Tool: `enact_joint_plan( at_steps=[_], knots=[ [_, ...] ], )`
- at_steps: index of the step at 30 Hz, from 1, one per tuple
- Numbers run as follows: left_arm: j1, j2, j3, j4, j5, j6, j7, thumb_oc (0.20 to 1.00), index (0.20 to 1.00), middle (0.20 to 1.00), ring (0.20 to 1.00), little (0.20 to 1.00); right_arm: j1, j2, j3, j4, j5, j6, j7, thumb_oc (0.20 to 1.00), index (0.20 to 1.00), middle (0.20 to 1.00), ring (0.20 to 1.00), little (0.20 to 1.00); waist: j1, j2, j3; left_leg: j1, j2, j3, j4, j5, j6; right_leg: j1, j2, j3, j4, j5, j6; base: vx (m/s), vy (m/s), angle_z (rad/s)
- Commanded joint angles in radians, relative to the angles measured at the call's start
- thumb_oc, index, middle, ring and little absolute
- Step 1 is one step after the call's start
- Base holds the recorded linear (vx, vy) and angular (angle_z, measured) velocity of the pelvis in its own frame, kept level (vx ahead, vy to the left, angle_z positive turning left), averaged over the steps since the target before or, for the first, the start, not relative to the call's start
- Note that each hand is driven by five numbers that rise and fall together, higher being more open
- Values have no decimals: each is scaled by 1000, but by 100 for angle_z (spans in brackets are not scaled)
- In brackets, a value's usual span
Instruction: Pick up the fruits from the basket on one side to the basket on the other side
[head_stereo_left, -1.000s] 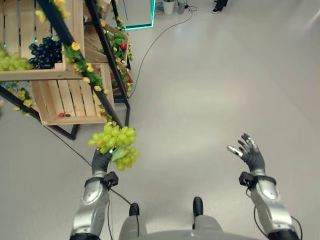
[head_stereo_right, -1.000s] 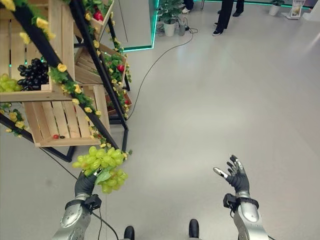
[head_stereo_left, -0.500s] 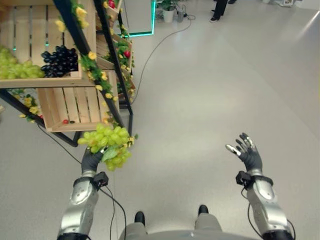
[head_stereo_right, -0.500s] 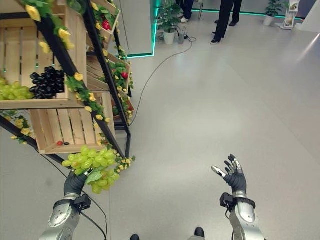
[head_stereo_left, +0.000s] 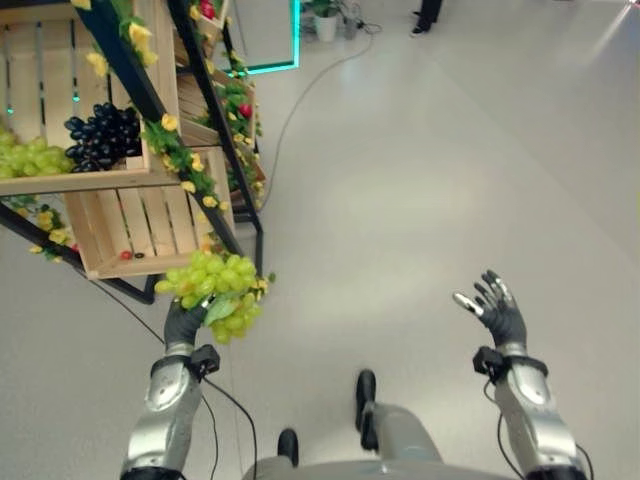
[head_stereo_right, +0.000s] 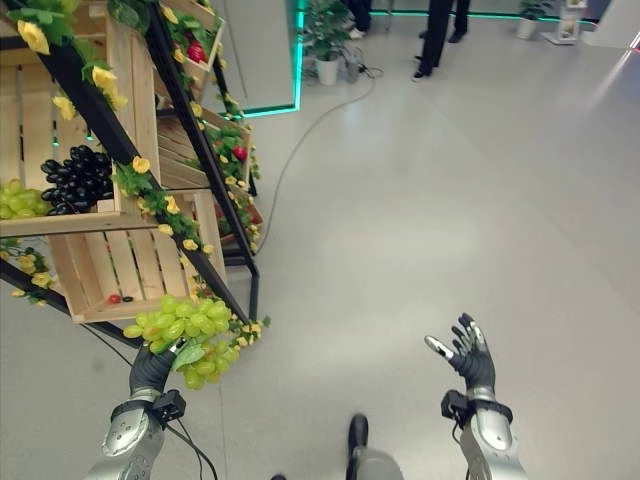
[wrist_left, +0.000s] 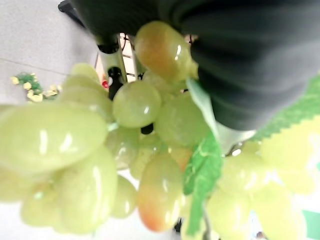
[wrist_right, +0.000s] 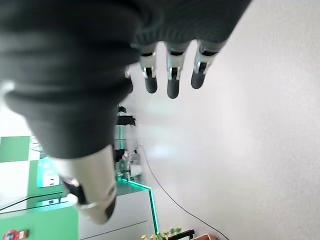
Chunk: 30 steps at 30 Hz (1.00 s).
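My left hand (head_stereo_left: 183, 322) is shut on a bunch of green grapes (head_stereo_left: 214, 290) with a green leaf, held up in front of me at the lower left, just below the corner of the wooden crate stand. The same green grapes (wrist_left: 100, 150) press close against the hand's dark cover in the left wrist view. A wooden crate (head_stereo_left: 90, 160) on the stand holds black grapes (head_stereo_left: 100, 135) and more green grapes (head_stereo_left: 25, 155). My right hand (head_stereo_left: 495, 308) is raised at the lower right, open, palm facing inward and holding nothing; its straight fingers (wrist_right: 170, 75) point over bare floor.
The black-framed stand (head_stereo_left: 215, 130) with flower garlands and several wooden crates fills the upper left. A lower crate (head_stereo_left: 130, 225) holds small red fruit. A cable (head_stereo_left: 290, 110) runs over the grey floor. People's legs (head_stereo_right: 435, 35) and a potted plant (head_stereo_right: 325, 40) stand far back.
The whole picture has shifted a little as the camera moved. The left hand still holds the grapes at about the same place by the stand. The right hand stays raised and open.
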Motion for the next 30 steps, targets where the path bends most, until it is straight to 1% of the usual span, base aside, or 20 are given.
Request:
enact_joint_plan(
  at_steps=[1,3,5,6,7,9,10,11,12,13,14,15,16,19,20,23,24,26,29,30],
  knots=[
    [-49,41,47,-120,5,-80,-36,200,200,200,200,200,-66,-49,0,-58,4,-59,23,1000,1000,1000,1000,1000,19,-17,-29,-59,-78,36,97,-66,41,126,13,24,-69,-110,93,218,-115,-45],
    [-37,26,56,-129,-21,-79,-40,200,200,200,200,200,-64,-58,5,-56,6,-55,33,1000,1000,1000,1000,1000,30,-16,-34,-69,-82,51,154,-88,35,165,18,27,-91,-121,84,133,-94,-54],
    [-45,13,59,-128,-49,-84,-21,200,200,200,200,200,-64,-68,10,-67,10,-52,37,1000,1000,1000,1000,1000,39,-17,-18,-112,-104,50,254,-100,25,188,6,23,-104,-129,75,23,-72,-22],
    [-52,8,61,-128,-61,-93,-14,200,200,200,200,200,-64,-77,8,-72,11,-51,40,1000,1000,1000,1000,1000,51,-20,-4,-147,-134,29,324,-85,7,196,-5,24,-110,-128,69,-54,-54,-22],
    [-67,3,63,-126,-82,-99,-3,200,200,200,200,200,-69,-83,9,-68,11,-52,37,1000,1000,1000,1000,1000,53,-21,3,-190,-157,-6,372,-90,-7,194,-9,23,-113,-133,60,-48,-51,-25],
    [-72,-4,66,-123,-94,-101,2,200,200,200,200,200,-74,-86,8,-60,13,-51,32,1000,1000,1000,1000,1000,48,-22,2,-210,-151,-14,376,-95,-15,194,-9,19,-114,-143,57,12,2,-8],
    [-64,-10,84,-127,-127,-95,2,200,200,200,200,200,-72,-80,-2,-55,18,-50,20,1000,1000,1000,1000,1000,32,-26,0,-207,-21,29,338,-84,-38,200,-33,21,-112,-151,71,74,74,31],
    [-57,-10,89,-132,-132,-96,4,200,200,200,200,200,-66,-74,-10,-56,24,-49,14,1000,1000,1000,1000,1000,30,-27,1,-198,42,56,309,-58,-48,207,-45,16,-109,-151,77,82,71,38],
    [-50,-5,90,-133,-134,-99,-10,200,200,200,200,200,-64,-75,-12,-56,29,-51,13,1000,1000,1000,1000,1000,31,-24,2,-187,64,72,296,-52,-41,207,-43,6,-104,-155,78,54,34,20],
    [-47,-1,96,-123,-135,-102,-4,200,200,200,200,200,-66,-76,-7,-47,28,-53,13,1000,1000,1000,1000,1000,38,-13,-1,-167,70,57,238,-25,-44,202,-30,5,-102,-155,77,53,-3,-26],
    [-41,-4,99,-122,-139,-103,-10,200,200,200,200,200,-67,-77,4,-47,27,-49,21,1000,1000,1000,1000,1000,47,-10,-5,-147,55,24,222,-38,-45,207,-22,13,-104,-159,77,69,-1,-35],
    [-38,-9,104,-125,-130,-102,-8,200,200,200,200,200,-70,-80,12,-42,19,-50,24,1000,1000,1000,1000,1000,61,-8,-9,-155,36,-33,213,-32,-50,210,-16,26,-116,-160,75,62,11,-29],
    [-30,-22,113,-131,-141,-105,-22,200,200,200,200,200,-80,-79,8,-39,20,-52,27,1000,1000,1000,1000,1000,57,-9,-10,-164,23,-53,217,-37,-55,224,-19,26,-121,-162,74,40,19,-24],
    [-29,-20,113,-127,-150,-106,-29,200,200,200,200,200,-82,-79,0,-44,19,-56,27,1000,1000,1000,1000,1000,50,-12,-10,-166,34,-39,231,-44,-57,228,-24,22,-117,-167,73,24,48,2],
    [-22,-17,102,-119,-167,-102,-52,200,200,200,200,200,-81,-79,-11,-54,20,-61,27,1000,1000,1000,1000,1000,47,-5,-12,-149,54,-13,211,-43,-62,225,-29,14,-111,-171,77,36,121,35],
    [-12,0,88,-106,-140,-95,-69,200,200,200,200,200,-78,-85,-25,-55,12,-60,30,1000,1000,1000,1000,1000,46,3,-20,-128,64,2,163,-34,-62,227,-49,2,-111,-155,95,25,147,19],
    [-12,0,87,-105,-139,-95,-69,200,200,200,200,200,-77,-85,-26,-55,12,-60,31,1000,1000,1000,1000,1000,46,3,-20,-126,63,1,158,-32,-62,227,-50,1,-111,-154,96,33,167,14],
    [7,13,87,-109,-117,-91,-76,200,200,200,200,200,-76,-81,-35,-62,-3,-56,35,1000,1000,1000,1000,1000,45,6,-35,-89,59,5,80,-26,-53,215,-73,-8,-102,-134,116,23,177,15],
    [14,31,82,-117,-104,-85,-84,200,200,200,200,200,-83,-76,-30,-57,-12,-53,31,1000,1000,1000,1000,1000,48,-1,-42,-74,52,1,45,-23,-42,202,-92,-15,-102,-115,134,-25,168,9],
    [18,34,81,-116,-104,-84,-92,200,200,200,200,200,-87,-72,-27,-55,-20,-49,35,1000,1000,1000,1000,1000,53,-7,-43,-69,38,-1,35,-26,-30,198,-107,-17,-98,-109,145,-26,152,9]
  ],
)
